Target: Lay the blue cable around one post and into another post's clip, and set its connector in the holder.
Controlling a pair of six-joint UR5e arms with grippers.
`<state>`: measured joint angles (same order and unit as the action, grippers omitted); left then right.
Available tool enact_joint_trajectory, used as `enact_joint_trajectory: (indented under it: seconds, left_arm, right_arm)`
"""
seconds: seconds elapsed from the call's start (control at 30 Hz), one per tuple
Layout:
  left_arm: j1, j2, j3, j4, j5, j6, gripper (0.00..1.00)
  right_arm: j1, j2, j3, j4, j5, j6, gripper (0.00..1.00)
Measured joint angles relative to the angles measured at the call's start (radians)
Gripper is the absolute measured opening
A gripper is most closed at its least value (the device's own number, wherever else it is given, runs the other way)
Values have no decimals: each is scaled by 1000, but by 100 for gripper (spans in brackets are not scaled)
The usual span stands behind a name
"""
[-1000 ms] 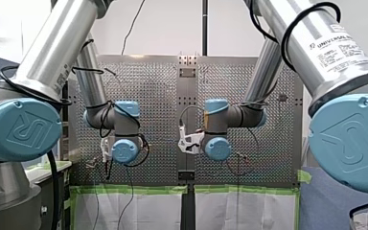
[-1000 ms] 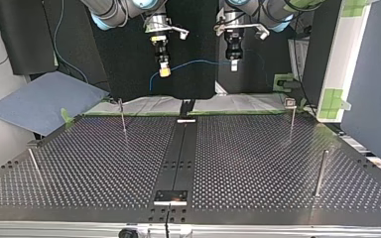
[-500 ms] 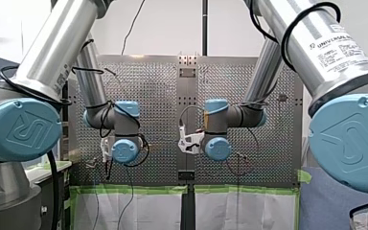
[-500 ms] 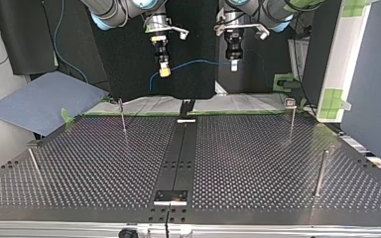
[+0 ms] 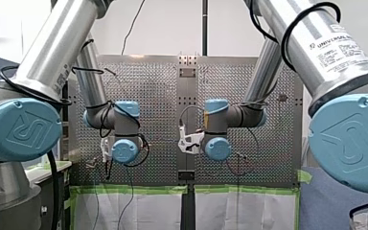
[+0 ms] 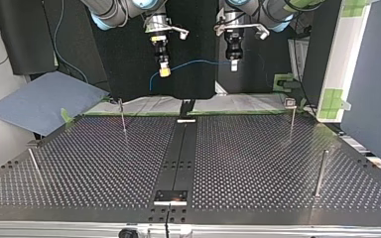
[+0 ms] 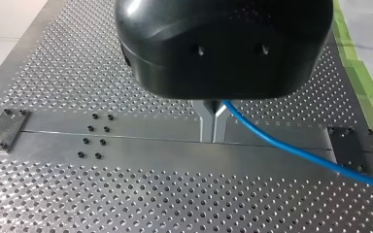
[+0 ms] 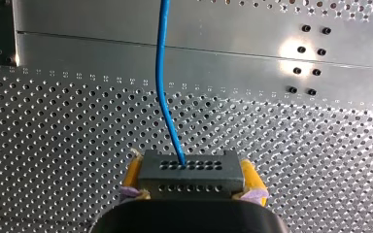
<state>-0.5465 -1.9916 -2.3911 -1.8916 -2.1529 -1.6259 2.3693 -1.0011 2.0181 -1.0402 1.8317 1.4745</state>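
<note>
- Here's the perforated table (image 6: 258,158), with nothing resting on it: four thin posts stand upright, one near each corner, the nearest at the top view's right (image 6: 320,172).
- Both arms hang high over the table's far edge in the top view, side by side.
- The blue cable (image 6: 198,61) is strung in the air between the two grippers, well apart from every post.
- My left gripper (image 7: 212,124), at the top view's right, has its metal fingers pinched narrow on the cable, which runs off to one side over the table.
- My right gripper (image 8: 189,171) has its yellow pads (image 8: 248,177) clamped on both sides of the dark connector (image 8: 189,167).
- The cable leaves the connector's holed face and runs straight ahead of that gripper.
</note>
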Motion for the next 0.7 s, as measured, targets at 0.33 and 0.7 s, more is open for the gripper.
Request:
enact_joint_trajectory:
  seconds: [0.33,0.7]
  left_arm:
    - [0,0,0,0,0,0,2]
    - [0,0,0,0,0,0,24]
  right_arm:
    - [0,0,0,0,0,0,0]
    - [0,0,0,0,0,0,0]
